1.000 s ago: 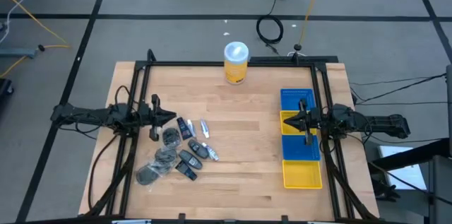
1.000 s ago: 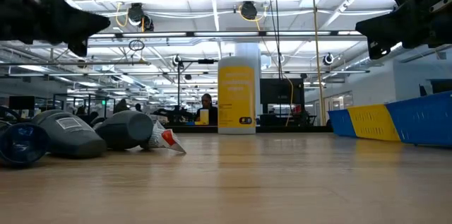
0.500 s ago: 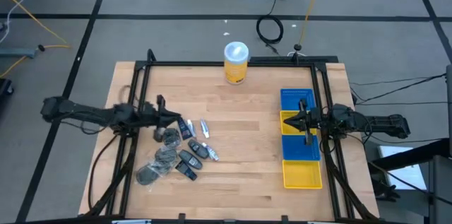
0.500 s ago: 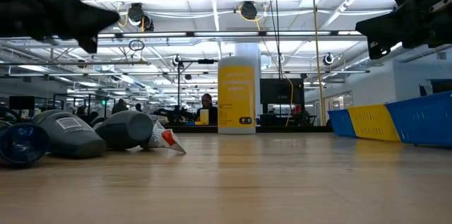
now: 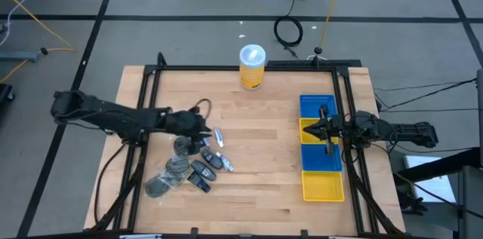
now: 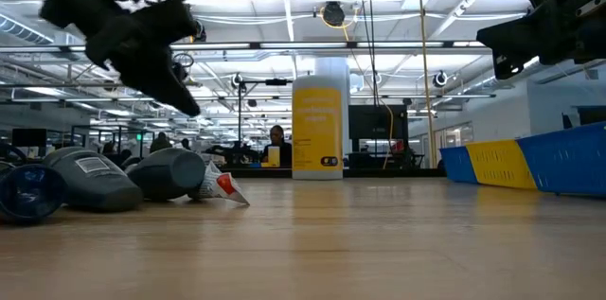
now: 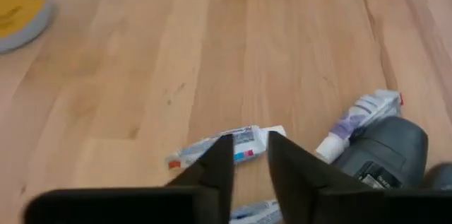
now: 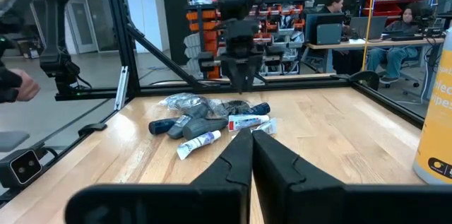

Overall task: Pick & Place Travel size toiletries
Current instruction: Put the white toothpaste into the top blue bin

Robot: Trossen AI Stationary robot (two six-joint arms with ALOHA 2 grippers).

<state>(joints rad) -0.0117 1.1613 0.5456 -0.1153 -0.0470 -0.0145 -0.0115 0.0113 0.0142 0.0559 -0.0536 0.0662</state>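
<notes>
The toiletries (image 5: 192, 160) lie in a loose pile on the table's left half: dark oblong pieces (image 5: 202, 171), round grey jars (image 5: 181, 146) and white tubes (image 5: 219, 138). My left gripper (image 5: 204, 126) hangs above the pile's far end, slanting down, its fingers a little apart. In the left wrist view a white tube with blue marks (image 7: 194, 156) lies just beyond its tips (image 7: 247, 146). It touches nothing. My right gripper (image 5: 311, 128) is shut and empty, raised over the blue and yellow bins (image 5: 321, 156).
A tall yellow canister with a white lid (image 5: 252, 65) stands at the table's far edge. A black frame (image 5: 226, 68) runs round the table. The middle of the table between pile and bins is bare wood. People sit at desks beyond the table (image 8: 332, 5).
My left gripper has gone from the table's left edge toward the right, reaching the far end of the toiletries pile. It has tipped from level to slanting down. The toiletries and my right arm have kept still.
</notes>
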